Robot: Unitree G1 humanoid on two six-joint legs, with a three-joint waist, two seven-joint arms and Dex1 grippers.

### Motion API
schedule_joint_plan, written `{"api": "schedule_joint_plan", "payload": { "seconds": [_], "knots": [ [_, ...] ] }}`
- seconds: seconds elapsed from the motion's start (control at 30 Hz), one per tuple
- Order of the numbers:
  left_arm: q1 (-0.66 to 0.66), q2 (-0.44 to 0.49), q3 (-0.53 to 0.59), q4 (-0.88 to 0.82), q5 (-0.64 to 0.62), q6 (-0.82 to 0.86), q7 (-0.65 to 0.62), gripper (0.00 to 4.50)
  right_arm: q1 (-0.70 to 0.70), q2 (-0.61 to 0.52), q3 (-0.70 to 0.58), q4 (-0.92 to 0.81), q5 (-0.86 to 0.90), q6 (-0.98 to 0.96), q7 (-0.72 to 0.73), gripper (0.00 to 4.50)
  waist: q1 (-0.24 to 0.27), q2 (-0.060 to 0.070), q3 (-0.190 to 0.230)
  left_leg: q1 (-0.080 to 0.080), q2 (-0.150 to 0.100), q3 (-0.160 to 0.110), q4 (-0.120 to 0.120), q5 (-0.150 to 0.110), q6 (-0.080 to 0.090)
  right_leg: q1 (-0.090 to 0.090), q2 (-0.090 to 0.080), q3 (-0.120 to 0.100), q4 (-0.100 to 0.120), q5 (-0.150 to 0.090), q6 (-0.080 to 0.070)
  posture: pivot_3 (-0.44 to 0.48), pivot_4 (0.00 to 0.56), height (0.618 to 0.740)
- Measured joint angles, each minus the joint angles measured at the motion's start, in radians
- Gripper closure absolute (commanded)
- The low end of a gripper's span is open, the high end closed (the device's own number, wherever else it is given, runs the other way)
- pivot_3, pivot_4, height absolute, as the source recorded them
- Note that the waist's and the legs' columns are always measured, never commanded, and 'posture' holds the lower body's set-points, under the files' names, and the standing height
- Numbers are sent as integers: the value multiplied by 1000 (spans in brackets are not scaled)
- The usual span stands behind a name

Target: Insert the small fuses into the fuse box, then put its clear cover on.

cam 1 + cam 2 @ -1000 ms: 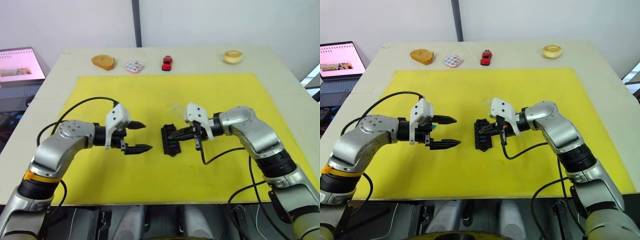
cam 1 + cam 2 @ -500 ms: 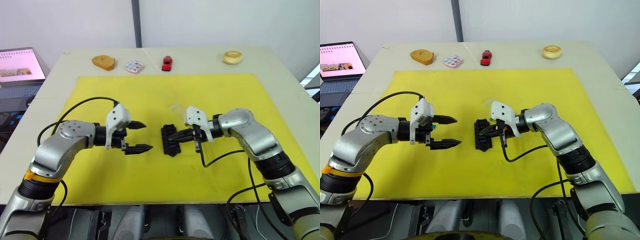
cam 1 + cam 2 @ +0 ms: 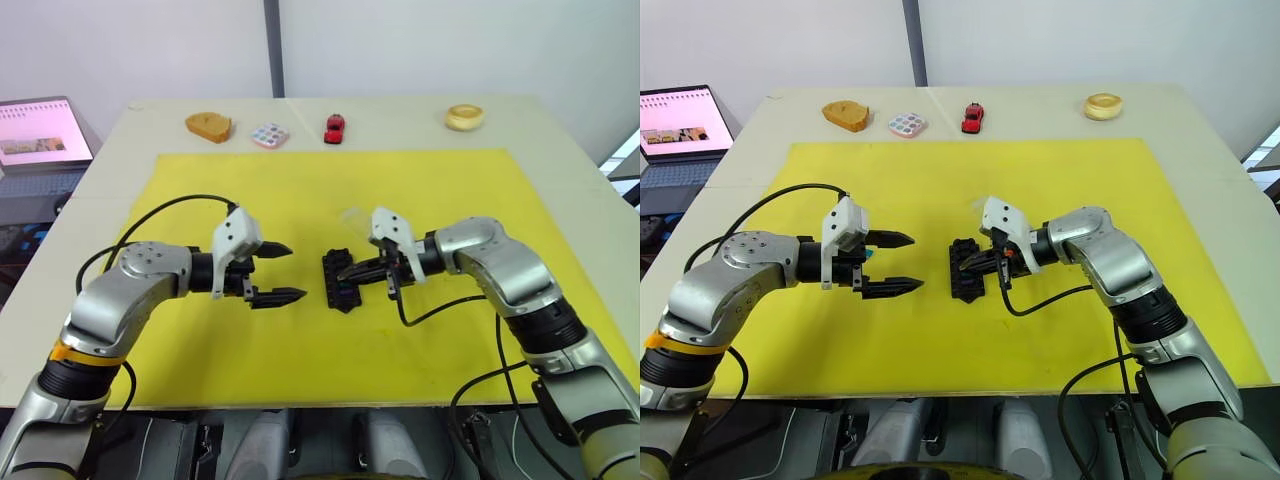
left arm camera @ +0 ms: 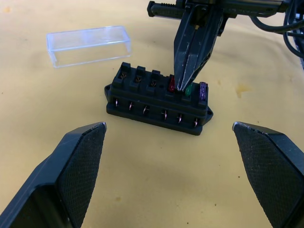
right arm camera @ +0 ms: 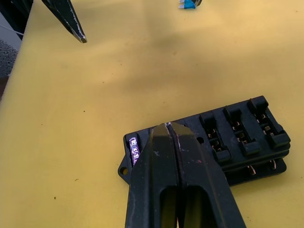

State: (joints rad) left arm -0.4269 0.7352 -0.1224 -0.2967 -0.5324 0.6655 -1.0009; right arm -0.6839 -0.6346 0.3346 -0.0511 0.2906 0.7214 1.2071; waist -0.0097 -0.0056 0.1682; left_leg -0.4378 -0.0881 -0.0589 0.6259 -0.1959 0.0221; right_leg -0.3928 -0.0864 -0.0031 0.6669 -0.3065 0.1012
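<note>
the fuse box [image 3: 341,281] sits on the yellow mat [image 3: 440,340] near the middle of the frame, between the two arms. the right gripper [image 4: 186,81] has its fingers pressed together, tips down on the box's top row right between a red fuse [image 4: 172,84] and a green fuse [image 4: 189,90]; a purple fuse [image 4: 203,88] stands at the end of that row. whether anything is pinched between those closed tips i can't tell; they look to be pushing rather than holding. three slots in that row are still empty.

the left gripper [image 3: 278,272] hangs just to the left of the box with its fingers spread wide and nothing in them. the clear cover [image 4: 88,45] lies on the mat just behind the box, toward the upper left in the left wrist view. one blue fuse [image 5: 189,4] lies loose on the mat at the top edge of the right wrist view.

what worries me: nothing is steadying the box, so a hard or off-centre push could tip or slide it. the tips sit so close to the seated fuses that pulling away at an angle might drag one back out. and that cover is near enough to get knocked aside.
</note>
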Motion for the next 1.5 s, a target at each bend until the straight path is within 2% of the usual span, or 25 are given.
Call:
{"api": "schedule_joint_plan", "payload": {
  "seconds": [0.23,0.33,0.47,0.57,0.67,0.77,0.93,1.0,1.13,1.33,1.5],
  "knots": [
    [11,2,3,0,0,-6,0,0,-5,7,-16,17,22,-3,9,4490,-1,0,0,0,0,0,0,0,0,0,0,0,0,0,0,0,150,740],
    [25,15,29,14,-4,-6,-9,0,5,30,-72,34,90,19,25,4490,-1,0,0,-2,0,0,0,0,0,0,0,0,0,0,0,0,150,740],
    [25,72,140,71,-57,22,-41,0,-51,62,-232,54,226,77,-1,4490,-3,0,1,-5,0,0,0,0,0,-3,0,0,1,0,0,0,150,740],
    [47,168,256,134,-80,33,-71,0,-74,-1,-319,61,241,62,-27,4490,-2,0,1,-4,0,0,-1,0,0,-5,0,0,0,0,0,0,150,740],
    [143,250,373,216,-64,20,-80,0,5,-93,-361,113,202,27,-56,4490,1,1,1,-4,-1,1,-2,0,1,-6,-1,0,-1,0,0,0,150,740],
    [241,258,454,292,-50,-9,-86,0,99,-154,-398,197,152,-24,-96,3641,1,1,1,-4,-1,1,-2,-1,1,-6,-2,1,-1,0,0,0,150,740],
    [415,263,546,377,-15,-77,-100,0,229,-282,-441,390,1,-251,-183,957,-1,1,1,-4,0,2,-4,-1,0,-6,-2,1,-2,0,0,0,150,740],
    [454,239,573,404,-9,-96,-91,0,262,-287,-481,474,-11,-289,-203,26,-2,2,1,-4,0,2,-5,0,0,-4,-2,1,-1,0,-1,0,150,740],
    [456,217,588,452,-3,-142,-72,0,269,-286,-533,520,-2,-348,-215,26,-6,4,1,-3,1,2,-5,0,-1,-4,-1,1,0,0,0,0,150,740],
    [454,204,586,521,11,-172,-71,0,266,-282,-538,514,-1,-352,-216,26,-4,5,0,-3,1,2,-6,0,-1,-4,-2,1,-1,0,0,0,150,740],
    [395,202,553,465,-40,-88,-104,0,211,-220,-505,358,57,-207,-215,26,-4,5,0,-3,1,2,-5,0,-1,-4,-2,1,0,0,0,0,150,740]
  ]
}}
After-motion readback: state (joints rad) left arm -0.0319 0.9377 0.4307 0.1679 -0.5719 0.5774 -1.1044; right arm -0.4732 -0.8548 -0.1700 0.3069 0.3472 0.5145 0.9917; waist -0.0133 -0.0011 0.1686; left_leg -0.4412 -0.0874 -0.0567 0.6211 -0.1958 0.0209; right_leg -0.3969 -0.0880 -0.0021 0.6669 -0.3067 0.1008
